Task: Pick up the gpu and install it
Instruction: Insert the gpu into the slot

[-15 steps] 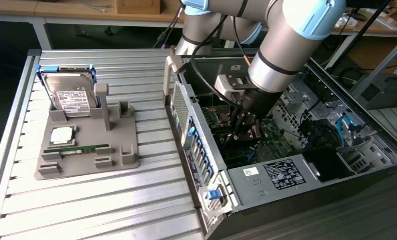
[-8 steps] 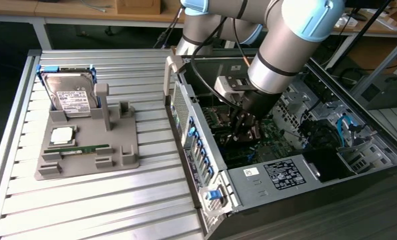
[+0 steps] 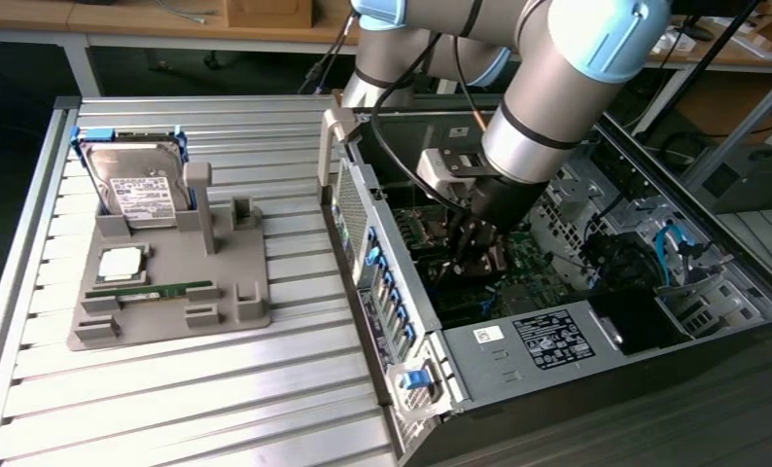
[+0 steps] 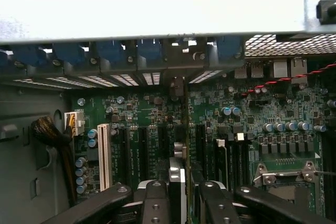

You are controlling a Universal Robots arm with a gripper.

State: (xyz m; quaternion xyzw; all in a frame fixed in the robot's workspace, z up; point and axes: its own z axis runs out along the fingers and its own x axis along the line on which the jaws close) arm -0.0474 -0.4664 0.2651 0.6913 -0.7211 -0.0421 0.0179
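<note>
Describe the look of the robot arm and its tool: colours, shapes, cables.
The arm is built of thick silver-grey cylindrical tubes with light blue caps at the joints. A black band rings the lower tube, and black cables run along it. Near the wrist sits a pale grey boxy module. The tool is black, and in the wrist view its dark linkage bars show round rivets.
</note>
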